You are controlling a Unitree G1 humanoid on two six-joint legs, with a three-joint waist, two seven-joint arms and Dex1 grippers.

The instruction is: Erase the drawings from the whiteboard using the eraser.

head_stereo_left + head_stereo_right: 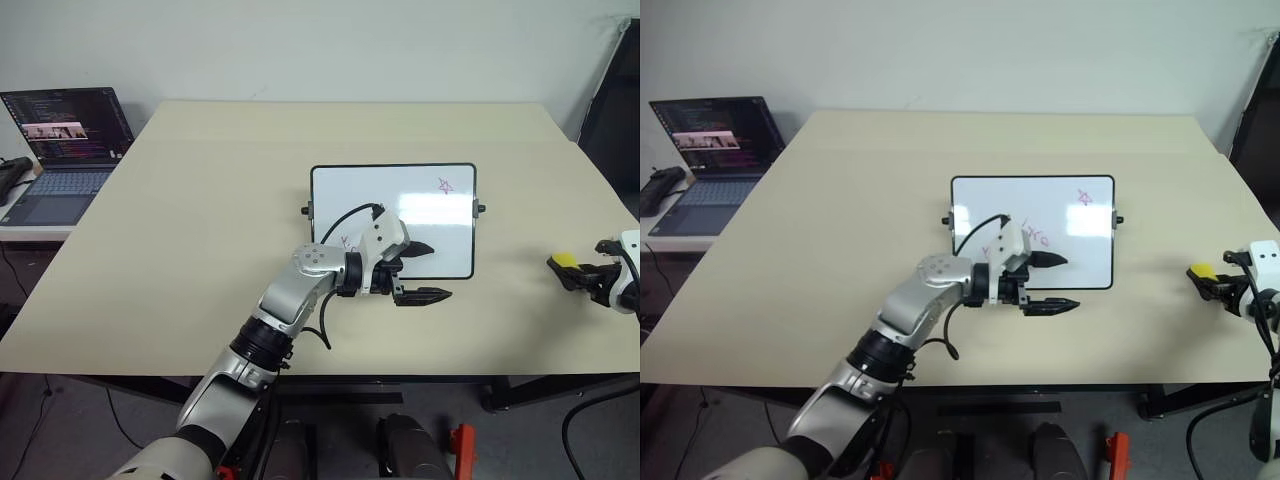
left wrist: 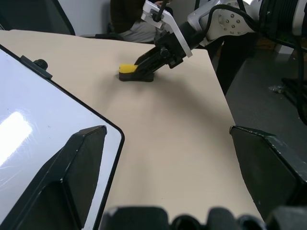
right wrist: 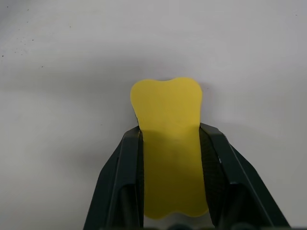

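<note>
The whiteboard (image 1: 420,205) lies flat in the middle of the table. A pink star (image 1: 444,185) is drawn near its far right corner, and red scribbles (image 1: 1038,238) show beside my left wrist. My left gripper (image 1: 425,271) stands open at the board's near edge, pointing right; one finger is over the board, the other over the table in front of it. At the table's right side, my right gripper (image 1: 578,270) is shut on the yellow eraser (image 1: 563,259), which is pinched between the fingers (image 3: 127,163) and sits low at the tabletop (image 2: 127,69).
An open laptop (image 1: 70,150) sits on a side surface at the far left. The beige table (image 1: 200,220) stretches wide around the board. A dark upright object (image 1: 612,100) stands past the table's far right corner.
</note>
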